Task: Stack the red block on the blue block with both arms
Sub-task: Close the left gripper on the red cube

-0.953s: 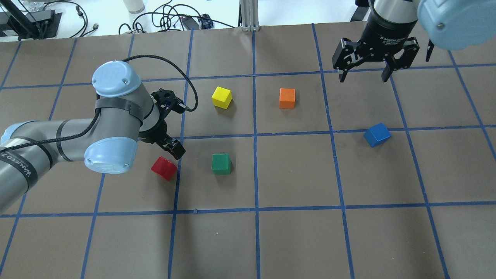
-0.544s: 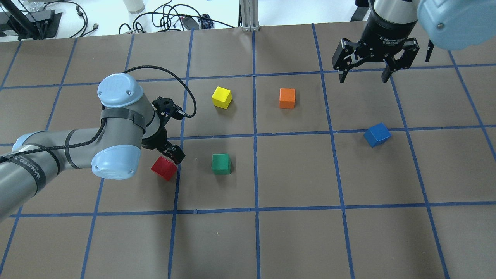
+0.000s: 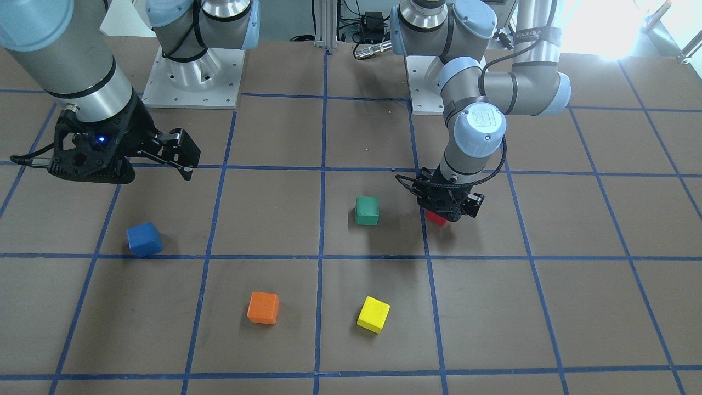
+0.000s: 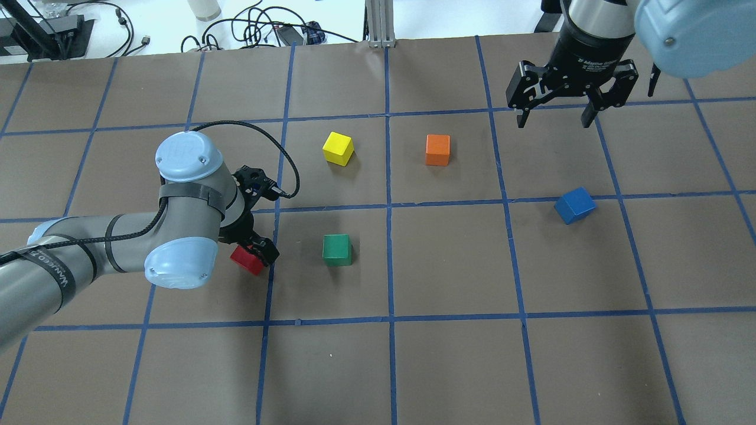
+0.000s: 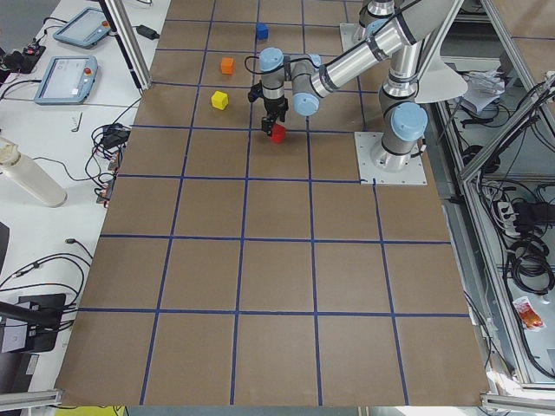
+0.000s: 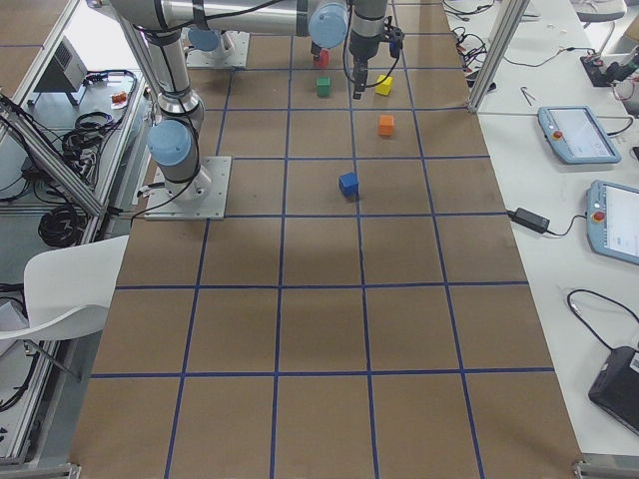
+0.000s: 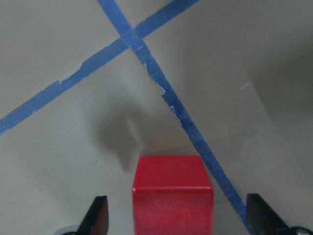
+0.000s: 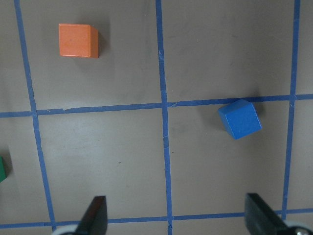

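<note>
Red block (image 7: 172, 196) now sits between the lowered left jaws, apart; right jaws also apart, unmoved.

Block (image 7: 172, 196) between left end effector (image 7: 177, 218) fingers (image 7: 98, 216)

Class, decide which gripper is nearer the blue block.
Right. The right gripper hangs open, raised, near the blue block; the left gripper is far across the table, around the red block.
</note>
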You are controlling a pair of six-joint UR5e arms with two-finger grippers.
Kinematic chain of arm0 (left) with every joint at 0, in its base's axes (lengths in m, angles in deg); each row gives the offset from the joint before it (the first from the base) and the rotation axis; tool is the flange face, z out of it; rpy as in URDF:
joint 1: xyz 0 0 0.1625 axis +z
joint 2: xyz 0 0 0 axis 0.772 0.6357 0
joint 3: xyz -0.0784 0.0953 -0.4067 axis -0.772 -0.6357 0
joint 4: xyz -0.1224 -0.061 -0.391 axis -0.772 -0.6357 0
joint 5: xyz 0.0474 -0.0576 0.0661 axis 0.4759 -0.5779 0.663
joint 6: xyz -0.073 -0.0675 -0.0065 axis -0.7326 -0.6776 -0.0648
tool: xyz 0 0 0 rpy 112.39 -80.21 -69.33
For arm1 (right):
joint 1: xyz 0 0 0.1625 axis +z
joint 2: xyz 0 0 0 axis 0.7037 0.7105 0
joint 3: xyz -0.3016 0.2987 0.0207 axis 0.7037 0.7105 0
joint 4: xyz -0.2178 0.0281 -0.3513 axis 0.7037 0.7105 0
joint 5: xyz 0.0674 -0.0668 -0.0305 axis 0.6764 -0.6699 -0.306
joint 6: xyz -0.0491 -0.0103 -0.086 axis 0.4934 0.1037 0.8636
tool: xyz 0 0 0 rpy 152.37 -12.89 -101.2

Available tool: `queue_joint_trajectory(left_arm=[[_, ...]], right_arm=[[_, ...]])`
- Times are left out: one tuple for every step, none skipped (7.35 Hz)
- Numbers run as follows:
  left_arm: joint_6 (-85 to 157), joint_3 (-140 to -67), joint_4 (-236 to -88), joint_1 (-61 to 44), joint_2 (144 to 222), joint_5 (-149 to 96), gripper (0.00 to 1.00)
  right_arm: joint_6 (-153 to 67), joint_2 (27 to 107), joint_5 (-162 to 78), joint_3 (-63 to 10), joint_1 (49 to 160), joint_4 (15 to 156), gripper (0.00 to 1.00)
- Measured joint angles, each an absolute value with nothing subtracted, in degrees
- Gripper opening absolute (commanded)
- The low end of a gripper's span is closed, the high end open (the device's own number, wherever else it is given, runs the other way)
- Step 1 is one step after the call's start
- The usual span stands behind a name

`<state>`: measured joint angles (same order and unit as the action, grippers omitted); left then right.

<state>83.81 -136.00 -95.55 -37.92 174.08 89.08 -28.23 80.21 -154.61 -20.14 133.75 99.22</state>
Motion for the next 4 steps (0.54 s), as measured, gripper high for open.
queue_joint_trajectory(left_arm=[[83.81, -136.43, -95.24, -37.87, 174.25, 89.2, 0.53], [83.72, -136.8, -95.02, -37.84, 174.39, 89.32, 0.3], [83.67, -136.99, -94.79, -37.83, 174.61, 89.97, 0.15], [83.77, -137.02, -94.28, -37.85, 174.89, 91.14, 0.11]], right_arm=[[-28.16, 80.21, -154.59, -20.64, 133.76, 99.36, 1.0], [-28.05, 80.2, -154.59, -20.98, 133.75, 99.64, 1.0], [-27.95, 80.19, -154.59, -21.15, 133.76, 100.01, 1.0], [-27.9, 80.19, -154.59, -21.21, 133.76, 100.22, 1.0]])
